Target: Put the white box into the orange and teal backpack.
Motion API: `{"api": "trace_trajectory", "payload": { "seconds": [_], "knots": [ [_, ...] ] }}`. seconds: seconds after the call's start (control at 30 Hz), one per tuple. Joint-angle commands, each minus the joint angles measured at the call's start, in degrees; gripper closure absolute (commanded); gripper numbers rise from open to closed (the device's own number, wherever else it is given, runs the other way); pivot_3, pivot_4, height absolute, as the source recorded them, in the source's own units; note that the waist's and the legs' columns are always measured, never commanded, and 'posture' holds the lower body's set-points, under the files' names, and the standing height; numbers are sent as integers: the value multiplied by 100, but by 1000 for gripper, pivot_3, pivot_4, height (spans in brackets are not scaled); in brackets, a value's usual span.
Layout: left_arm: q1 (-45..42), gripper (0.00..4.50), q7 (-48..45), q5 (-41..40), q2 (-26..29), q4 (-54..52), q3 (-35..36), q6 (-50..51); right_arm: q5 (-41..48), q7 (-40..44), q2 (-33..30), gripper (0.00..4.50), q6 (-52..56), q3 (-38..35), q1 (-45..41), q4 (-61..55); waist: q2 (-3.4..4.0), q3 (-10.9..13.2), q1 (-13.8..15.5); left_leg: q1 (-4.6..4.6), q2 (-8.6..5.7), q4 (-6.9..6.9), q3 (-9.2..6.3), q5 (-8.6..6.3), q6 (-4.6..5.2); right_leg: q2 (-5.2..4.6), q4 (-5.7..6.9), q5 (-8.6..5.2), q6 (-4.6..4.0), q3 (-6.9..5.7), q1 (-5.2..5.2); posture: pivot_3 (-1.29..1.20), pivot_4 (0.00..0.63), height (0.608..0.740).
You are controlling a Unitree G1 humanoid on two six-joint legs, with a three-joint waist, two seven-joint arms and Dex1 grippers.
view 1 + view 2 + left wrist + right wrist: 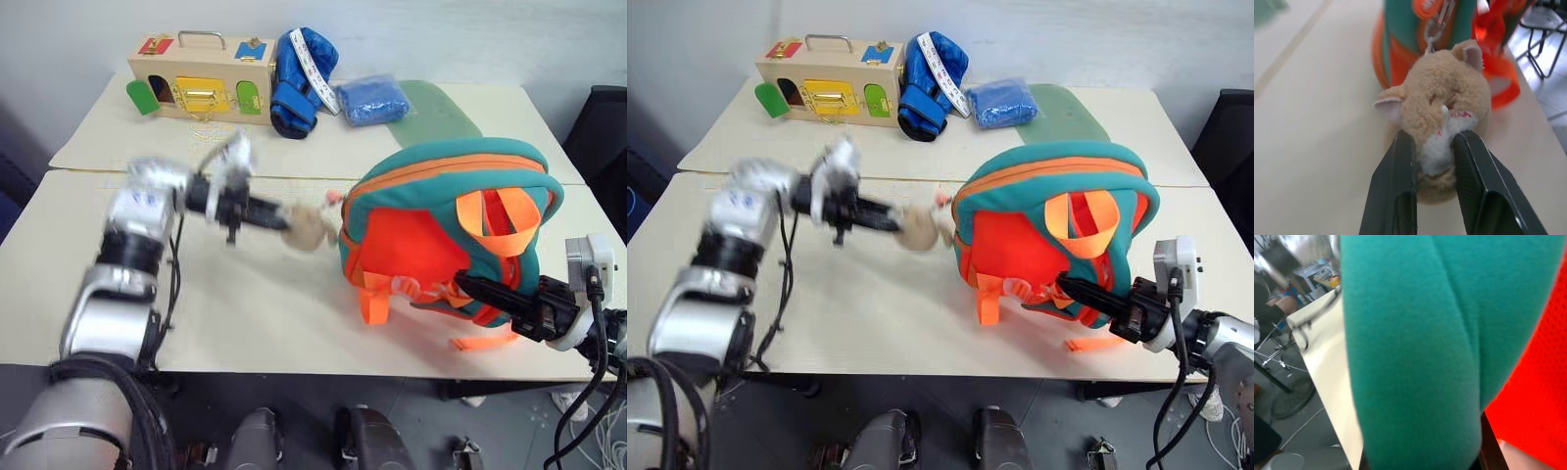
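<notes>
Gripping the beige plush toy [1437, 122] between its two black fingers [1396, 186], the left end effector [277, 217] reaches toward the backpack's left side; the toy is fuzzy and rounded, with small ears, clipped to the bag by a metal ring. The right end effector [468, 285] is clenched, its fingers pressed into soft teal fabric at the lower right corner of the orange and teal backpack [431, 230], though what it pinches cannot be told. The backpack stands near the front right edge of the pale surface [255, 304], domed, with orange webbing straps spilling toward that edge. Open room lies left of and in front of the toy. Along the far edge sit a wooden box with coloured doors [201, 83], a glossy blue boxing glove [299, 83] and a crumpled blue bundle [372, 100]. I cannot find the white box.
</notes>
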Motion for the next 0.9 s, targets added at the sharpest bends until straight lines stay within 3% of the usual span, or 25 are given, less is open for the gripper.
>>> {"api": "trace_trajectory", "payload": {
  "seconds": [0.03,0.27,0.4,0.57,0.7,0.8,0.9],
  "knots": [
    [179,3655,538,283,-80,-457,-76,-110,181,169,-183,4500,23,-261,-1,-190,-1,0,32,-1,-2,3,-4,-5,9,-2,-1,0,0,-4,2,0,150,740],
    [653,3655,1632,765,-605,-194,-239,-548,408,245,-417,4500,144,-317,-18,-526,10,-6,73,12,-3,5,-6,-17,29,-7,-6,2,4,-8,20,0,150,740],
    [872,3669,1737,652,-636,-432,-167,-451,182,182,-492,3157,66,-202,-58,-525,14,-10,70,22,-4,3,-7,-16,28,-9,-6,2,4,-9,28,0,150,740],
    [1311,2159,1434,-57,-271,-1551,325,618,-299,372,-622,1383,-12,-305,199,-268,15,-10,57,21,-4,1,-8,-16,28,-9,-6,2,4,-9,28,0,150,740],
    [2001,917,1058,-898,590,-2864,1005,1520,-411,979,-954,10,69,-1123,649,203,15,-10,-34,19,-2,-11,-8,-11,19,-8,-8,1,1,-9,21,0,150,740],
    [2485,8,782,-1577,1348,-3550,1736,2190,-595,1599,-1301,0,138,-1883,1040,716,15,-9,-30,23,2,-13,-8,-10,15,-6,-8,-1,-1,-10,24,0,150,740],
    [2889,8,408,-2257,2378,-3821,2726,2919,-960,2180,-1802,0,128,-2640,1239,1610,12,-8,-44,26,3,-19,-8,-11,14,-6,-14,-4,-6,-9,24,0,150,740]
  ]
}}
